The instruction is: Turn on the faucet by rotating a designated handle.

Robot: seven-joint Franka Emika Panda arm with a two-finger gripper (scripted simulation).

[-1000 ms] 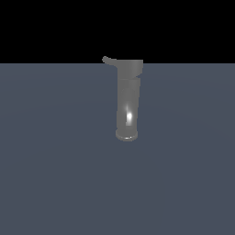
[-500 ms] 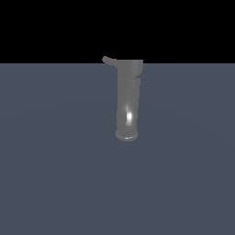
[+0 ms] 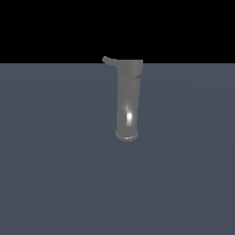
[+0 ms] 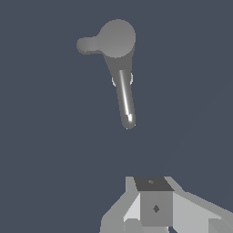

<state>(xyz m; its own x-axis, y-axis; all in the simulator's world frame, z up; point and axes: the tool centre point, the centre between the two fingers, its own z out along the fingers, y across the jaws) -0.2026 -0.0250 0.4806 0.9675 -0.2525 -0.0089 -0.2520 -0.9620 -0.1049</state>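
Note:
The faucet point(image 3: 128, 101) is a tall grey metallic cylinder with a bright highlight low on its body. It stands upright on the flat grey surface in the exterior view. Its handle point(image 3: 109, 60) is a short dark-grey stub jutting from the wider cap toward the exterior view's left. The wrist view looks down on the faucet point(image 4: 123, 91), with the round cap and the handle point(image 4: 86, 45) sticking out sideways. Only grey and white parts of my gripper point(image 4: 154, 202) show at that picture's edge, well apart from the faucet. How its fingers stand is unclear. The gripper is outside the exterior view.
A flat blue-grey surface point(image 3: 55, 174) surrounds the faucet on all sides, and a black background lies beyond its far edge.

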